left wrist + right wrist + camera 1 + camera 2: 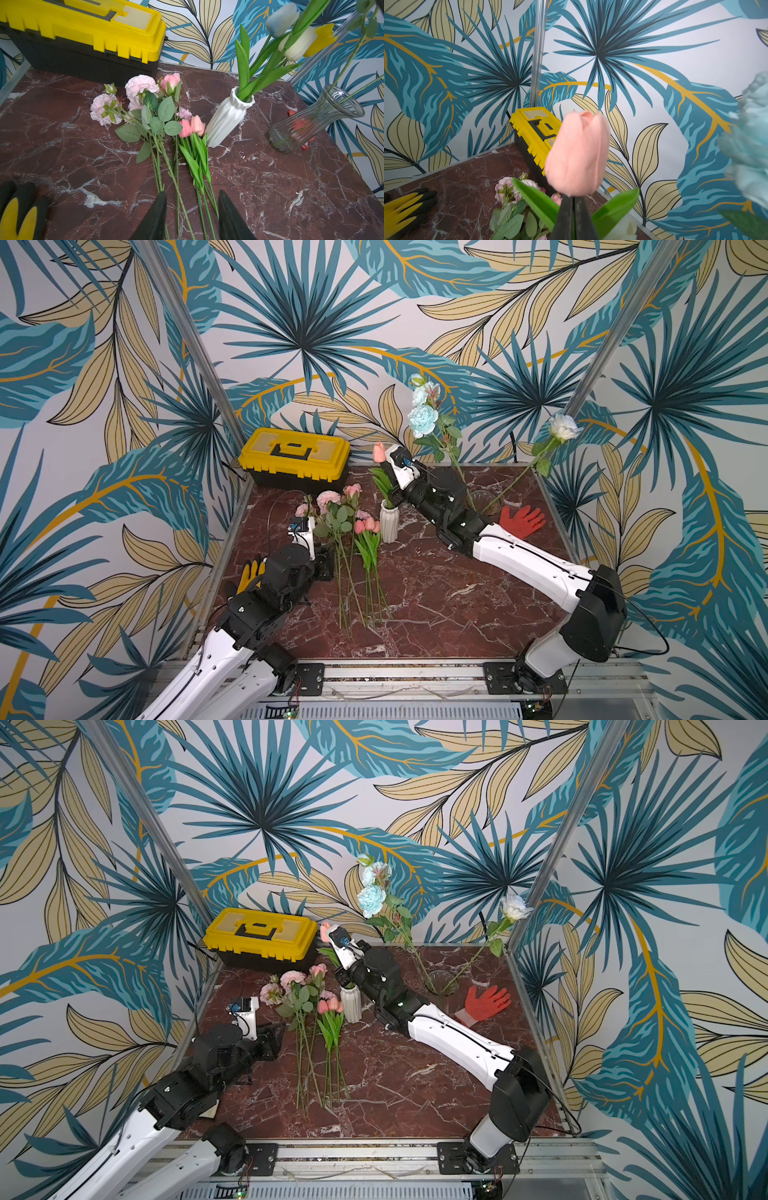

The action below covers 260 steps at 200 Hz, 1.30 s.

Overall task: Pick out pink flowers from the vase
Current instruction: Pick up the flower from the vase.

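Your desk (457, 605) carrying yellow toolbox (295, 456) at back. On it, pink flowers (328, 499) lying in pile beside white vase (389, 524) — blooms pointing toward toolbox. Your left tool (192, 192) hovering spread above their stems, gripping nothing. Your right tool (572, 199) clenching pink tulip (577, 153) by stem — holding it above vase.

No txt, labels, brand names, nos. or signs were legible in any view, surfaces w/ possible markings too small or blurred to read.
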### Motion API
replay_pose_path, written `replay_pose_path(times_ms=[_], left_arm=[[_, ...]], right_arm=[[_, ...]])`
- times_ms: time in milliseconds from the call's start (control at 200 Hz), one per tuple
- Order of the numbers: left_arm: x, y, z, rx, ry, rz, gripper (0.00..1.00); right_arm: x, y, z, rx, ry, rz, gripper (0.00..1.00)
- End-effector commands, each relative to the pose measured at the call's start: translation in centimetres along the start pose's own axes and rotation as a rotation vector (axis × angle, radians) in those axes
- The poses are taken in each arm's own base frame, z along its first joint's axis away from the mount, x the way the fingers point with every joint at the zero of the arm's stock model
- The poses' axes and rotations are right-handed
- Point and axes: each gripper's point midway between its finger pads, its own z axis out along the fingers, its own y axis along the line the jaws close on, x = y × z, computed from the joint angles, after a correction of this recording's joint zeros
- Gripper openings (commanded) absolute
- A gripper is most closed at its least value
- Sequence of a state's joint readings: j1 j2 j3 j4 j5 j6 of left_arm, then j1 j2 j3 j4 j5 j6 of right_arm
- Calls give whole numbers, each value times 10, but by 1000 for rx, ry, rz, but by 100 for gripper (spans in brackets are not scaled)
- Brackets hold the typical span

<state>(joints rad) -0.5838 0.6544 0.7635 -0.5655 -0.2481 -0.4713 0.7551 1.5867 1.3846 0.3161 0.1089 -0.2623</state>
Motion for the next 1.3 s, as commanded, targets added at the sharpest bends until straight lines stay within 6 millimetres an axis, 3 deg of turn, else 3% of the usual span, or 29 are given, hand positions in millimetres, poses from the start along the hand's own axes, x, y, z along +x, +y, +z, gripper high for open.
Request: replay_pose_path(times_ms=[0,215,421,596,806,956,1297], left_arm=[[7,2,3,-6,12,20,42],[8,-4,3,29,17,50,44],[8,-20,-1,128,12,135,48],[10,-32,-3,193,24,190,50],[25,-80,-15,487,88,282,52],[29,-103,-23,637,78,338,52],[7,-135,-28,814,-110,423,55]], right_arm=[[-18,1,-7,-29,-23,18,0],[-61,1,-22,-89,-81,36,0],[-109,0,-52,-145,-162,53,0],[-127,8,-78,-221,-195,68,0],[-120,21,-100,-302,-180,119,0],[-102,35,-113,-379,-150,175,0],[-64,59,-142,-492,-135,264,0]])
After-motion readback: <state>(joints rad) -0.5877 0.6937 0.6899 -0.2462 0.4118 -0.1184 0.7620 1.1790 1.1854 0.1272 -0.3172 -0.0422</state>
